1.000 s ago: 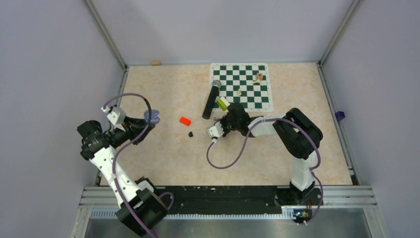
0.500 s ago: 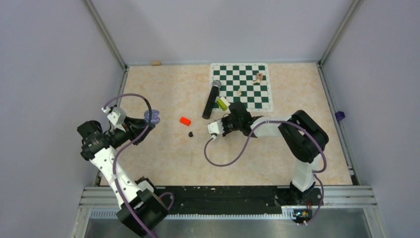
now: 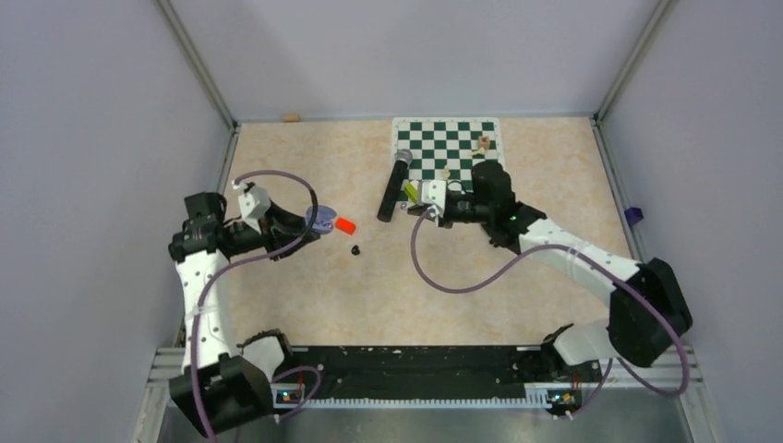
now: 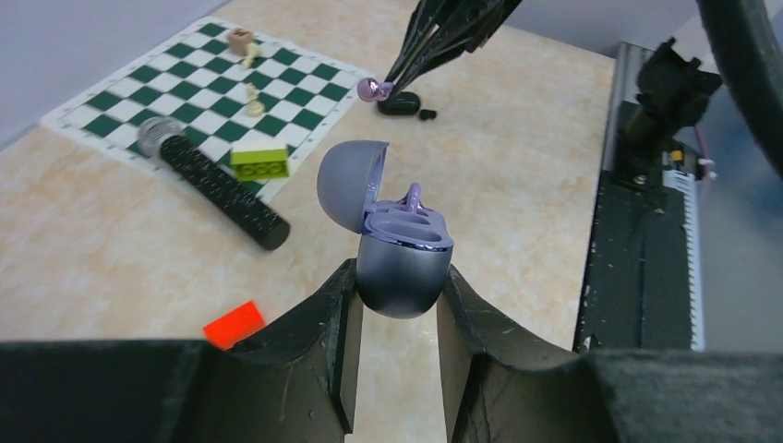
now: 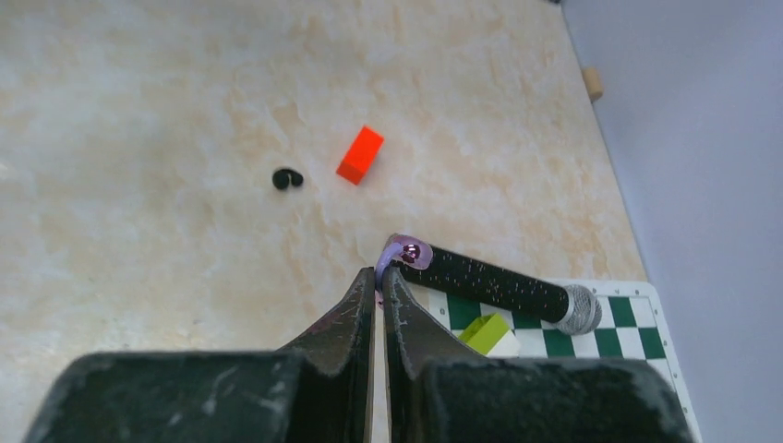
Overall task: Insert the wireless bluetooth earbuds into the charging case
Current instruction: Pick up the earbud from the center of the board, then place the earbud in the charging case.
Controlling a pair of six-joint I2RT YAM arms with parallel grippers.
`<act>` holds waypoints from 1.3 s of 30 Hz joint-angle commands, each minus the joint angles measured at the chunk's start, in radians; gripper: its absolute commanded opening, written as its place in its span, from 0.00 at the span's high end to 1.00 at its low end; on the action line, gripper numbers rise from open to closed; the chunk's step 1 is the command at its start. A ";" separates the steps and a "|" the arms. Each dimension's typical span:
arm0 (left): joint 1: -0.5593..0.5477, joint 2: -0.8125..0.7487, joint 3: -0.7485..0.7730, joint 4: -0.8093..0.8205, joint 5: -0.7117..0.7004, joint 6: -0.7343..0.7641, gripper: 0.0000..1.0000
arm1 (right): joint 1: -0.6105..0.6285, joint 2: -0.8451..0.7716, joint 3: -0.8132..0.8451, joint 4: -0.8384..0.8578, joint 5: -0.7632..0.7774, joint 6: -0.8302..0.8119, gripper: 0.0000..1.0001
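From above, the black earbud [image 3: 355,249] lay on open bench [image 3: 305,305], well clear of every edge. In the left wrist view, the left fingers [image 4: 397,286] clamped the open-lidded charging case [image 4: 406,242]. In the right wrist view, the right fingers [image 5: 379,279] pinched the purple earbud [image 5: 404,252] near the microphone [image 5: 489,284].

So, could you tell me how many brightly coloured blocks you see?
2. A red block lies on the table; a lime-green brick sits on the chessboard's corner, beside the microphone. Others may be hidden.
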 commanded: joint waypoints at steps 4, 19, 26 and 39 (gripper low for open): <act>-0.283 0.240 0.211 0.107 -0.116 -0.074 1.00 | -0.038 -0.219 -0.018 0.085 -0.240 0.376 0.98; -0.697 0.514 0.327 0.800 -0.127 -0.758 1.00 | -0.113 -0.353 -0.141 0.733 -0.421 1.126 0.97; -0.793 0.504 0.329 0.907 -0.138 -0.854 1.00 | -0.112 -0.362 -0.220 0.855 -0.360 1.163 0.96; -0.825 0.406 0.171 1.136 -0.134 -0.992 1.00 | -0.112 -0.348 -0.271 0.891 -0.301 1.105 0.96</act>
